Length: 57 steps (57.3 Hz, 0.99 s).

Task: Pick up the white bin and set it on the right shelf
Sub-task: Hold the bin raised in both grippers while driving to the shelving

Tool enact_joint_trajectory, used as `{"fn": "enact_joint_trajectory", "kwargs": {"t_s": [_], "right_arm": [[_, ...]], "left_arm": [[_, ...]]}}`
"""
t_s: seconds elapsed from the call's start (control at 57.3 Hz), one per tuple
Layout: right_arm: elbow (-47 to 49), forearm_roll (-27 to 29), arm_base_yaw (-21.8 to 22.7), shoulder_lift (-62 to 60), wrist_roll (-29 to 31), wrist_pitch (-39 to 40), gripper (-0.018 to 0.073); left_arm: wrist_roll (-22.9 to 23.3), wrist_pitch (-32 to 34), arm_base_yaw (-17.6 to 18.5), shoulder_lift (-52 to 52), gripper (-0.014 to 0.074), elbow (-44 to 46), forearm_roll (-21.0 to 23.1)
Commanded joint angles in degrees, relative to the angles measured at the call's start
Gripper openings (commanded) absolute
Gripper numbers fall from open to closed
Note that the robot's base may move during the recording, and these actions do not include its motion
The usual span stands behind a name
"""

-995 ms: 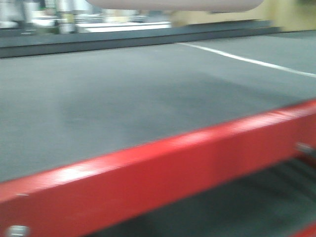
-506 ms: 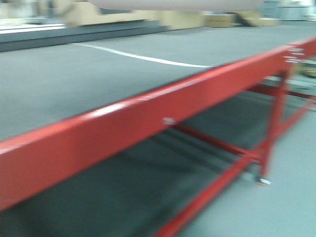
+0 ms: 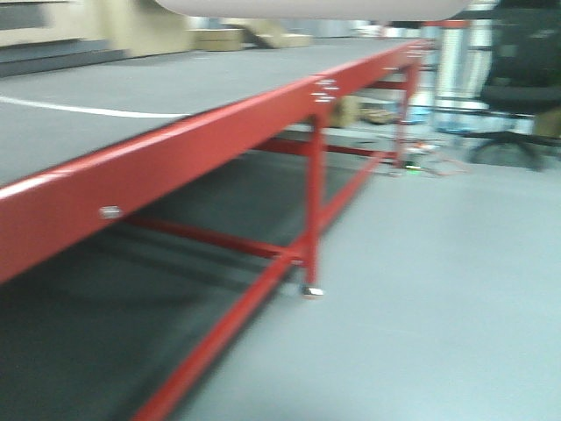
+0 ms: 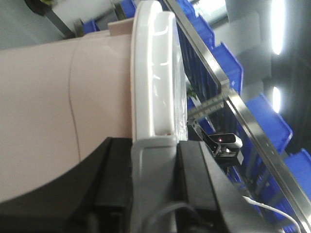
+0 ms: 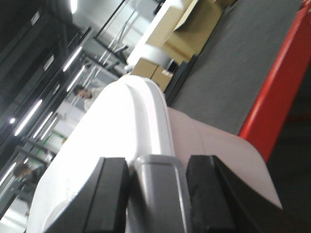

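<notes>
The white bin [image 4: 48,107] is held up between both grippers; its pale pinkish body and white lid [image 4: 155,73] fill the left wrist view. My left gripper [image 4: 154,145] is shut on the grey handle clip [image 4: 155,189] at one end of the bin. My right gripper [image 5: 158,162] is shut on the grey clip [image 5: 158,194] at the other end, with the lid [image 5: 116,141] and the bin's body [image 5: 214,150] beyond it. The bin's underside [image 3: 316,7] shows along the top edge of the front view. I cannot make out the right shelf for certain.
A red-framed table [image 3: 219,132] with a grey top runs along the left of the front view, and grey floor [image 3: 438,289] lies to its right. A black office chair [image 3: 517,88] stands far right. A steel rail [image 4: 228,92] with blue bins [image 4: 272,121] runs behind the bin.
The front view has swung to the right: the red table edge has moved left, and the floor and chair have come into view. The bin stays at the top of the view.
</notes>
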<state>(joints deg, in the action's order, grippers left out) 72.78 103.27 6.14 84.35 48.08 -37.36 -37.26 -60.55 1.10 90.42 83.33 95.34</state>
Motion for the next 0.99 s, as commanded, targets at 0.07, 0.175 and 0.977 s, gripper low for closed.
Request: {"fn": "enact_joint_trajectory", "kwargs": {"t_s": [0.07,0.175,0.977], "right_arm": [[2.24,5.71,-1.53,-2.69,0.49,-7.75,0.0060],[2.24,5.71,-1.53,-2.69,0.49,-7.75,0.0060],[2.24,5.71,-1.53,-2.69,0.49,-7.75,0.0060]], "left_arm": [[-1.59,-15.51,2.29,-3.09,-0.0116,2.14,5.98],[-1.59,-15.51,2.29,-3.09,-0.0116,2.14,5.98],[-1.59,-15.51,2.29,-3.09,-0.0116,2.14,5.98]]}}
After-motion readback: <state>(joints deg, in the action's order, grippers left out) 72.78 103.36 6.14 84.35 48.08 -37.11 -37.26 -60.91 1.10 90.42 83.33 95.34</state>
